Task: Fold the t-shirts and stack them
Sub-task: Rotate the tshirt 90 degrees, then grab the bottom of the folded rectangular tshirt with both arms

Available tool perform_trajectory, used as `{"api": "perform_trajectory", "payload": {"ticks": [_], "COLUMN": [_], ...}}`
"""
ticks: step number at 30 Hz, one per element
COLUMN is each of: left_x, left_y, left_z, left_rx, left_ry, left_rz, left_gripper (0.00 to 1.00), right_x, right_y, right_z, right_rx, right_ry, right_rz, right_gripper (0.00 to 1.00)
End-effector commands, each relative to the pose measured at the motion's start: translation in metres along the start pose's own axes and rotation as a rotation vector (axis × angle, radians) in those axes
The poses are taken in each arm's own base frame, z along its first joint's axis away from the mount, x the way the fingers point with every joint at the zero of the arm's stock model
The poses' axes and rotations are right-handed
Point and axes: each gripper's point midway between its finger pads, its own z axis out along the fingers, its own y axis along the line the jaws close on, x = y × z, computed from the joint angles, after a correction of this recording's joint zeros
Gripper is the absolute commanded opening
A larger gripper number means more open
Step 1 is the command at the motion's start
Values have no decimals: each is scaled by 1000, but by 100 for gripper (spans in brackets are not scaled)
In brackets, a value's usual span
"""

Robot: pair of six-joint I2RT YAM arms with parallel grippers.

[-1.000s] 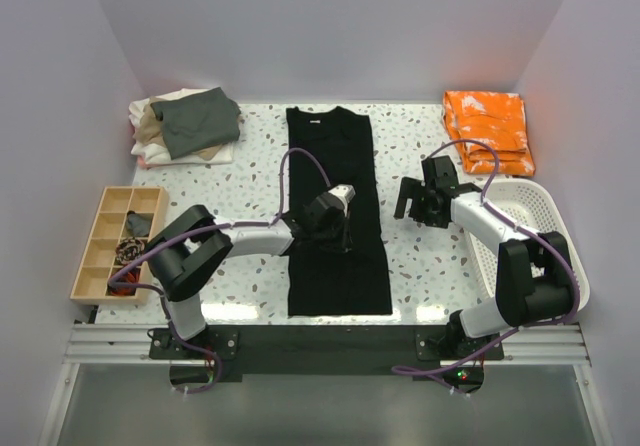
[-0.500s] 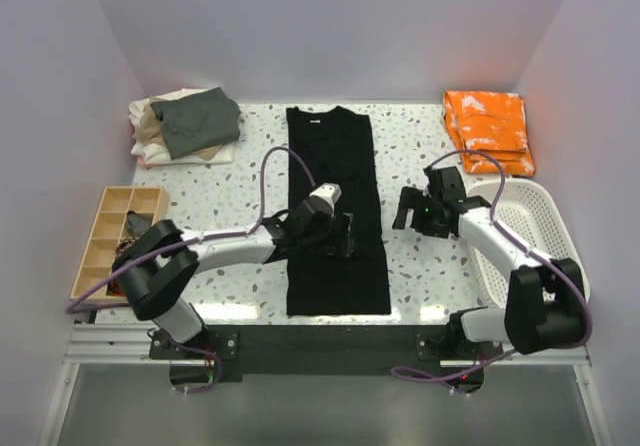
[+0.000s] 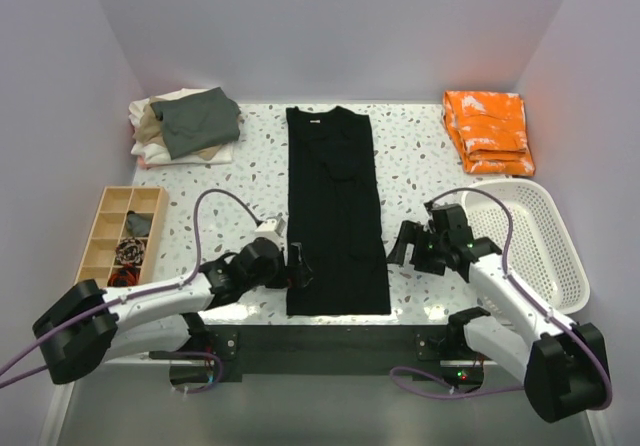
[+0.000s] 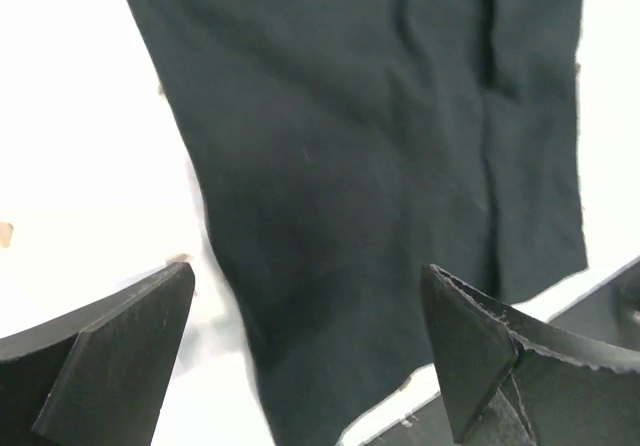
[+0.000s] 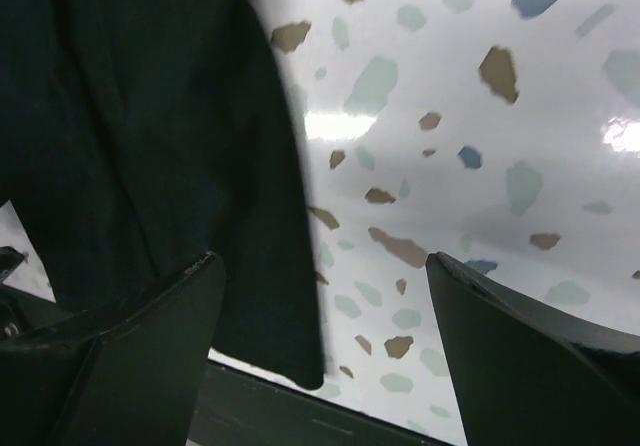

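The left gripper (image 3: 298,271), jaws wide apart and empty, hovers over the left edge of the plain black cloth t-shirt (image 3: 335,196) near its hem; the right gripper (image 3: 405,248), likewise spread and holding nothing, sits just beside the right edge. The shirt lies flat between the arms, long axis running from near hem to far collar, so each gripper is nearest its own hem corner; the pile of folded grey-green, tan and cream t-shirts (image 3: 185,126) lies far left
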Motion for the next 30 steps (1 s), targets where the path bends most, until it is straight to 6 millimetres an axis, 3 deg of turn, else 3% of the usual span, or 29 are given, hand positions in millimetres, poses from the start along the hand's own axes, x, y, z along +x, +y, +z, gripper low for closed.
{"api": "perform_trajectory", "payload": {"ticks": [1,4,12,20,25,30], "left_x": [26,30,48,39,52,65], "left_y": [6,11,14,4,19,11], "left_z": [-10,-16,-17,-37,-39,-36], "left_rx": [36,27,14,24,-36,23], "left_ry": [31,14,59,31,77,117], "left_rz": [-107,-119,-110,-110,-113,-135], "left_gripper": [100,100,98,88,87,74], "right_x": [25,36,42,58,70,87], "right_y": [8,5,-3,-8,-12,-9], "right_z": [-2,-4,-14,-15,-9,0], "right_rx": [-16,21,51,38,64,50], "right_ry": [16,32,-6,27,85,134], "right_rz": [49,34,25,31,38,35], "right_gripper": [86,86,86,86,85,82]}}
